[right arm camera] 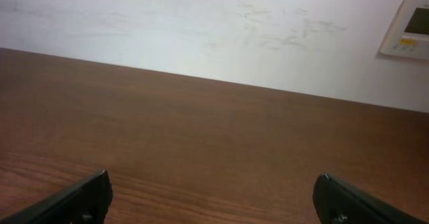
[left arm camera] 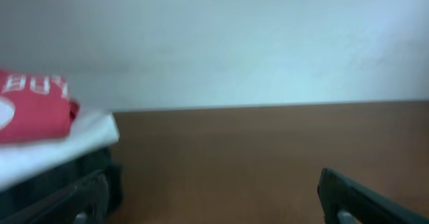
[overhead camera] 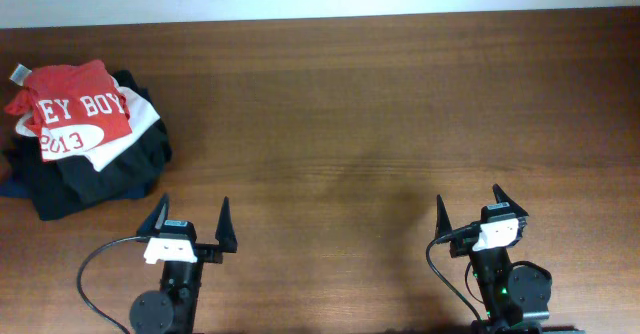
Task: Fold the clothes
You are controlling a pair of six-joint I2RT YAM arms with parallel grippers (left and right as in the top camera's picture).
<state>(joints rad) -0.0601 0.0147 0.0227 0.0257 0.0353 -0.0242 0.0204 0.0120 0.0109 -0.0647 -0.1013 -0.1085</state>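
Observation:
The clothes, a red-orange T-shirt [overhead camera: 75, 109] with white lettering, lies folded on top of a pile at the table's far left. In the left wrist view its red edge [left arm camera: 37, 110] shows at the left, over a white layer. My left gripper [overhead camera: 192, 217] stands open near the front edge, just right of and in front of the pile, with nothing between its fingers [left arm camera: 352, 197]. Far to the right, my right gripper [overhead camera: 470, 204] is also open and empty, over bare wood [right arm camera: 214, 150].
Under the T-shirt lie a white folded garment [overhead camera: 130, 134] and black folded garments [overhead camera: 90, 179]. The brown wooden table [overhead camera: 360, 114] runs back to a pale wall [right arm camera: 201, 29]. A wall panel [right arm camera: 409, 29] shows at the right.

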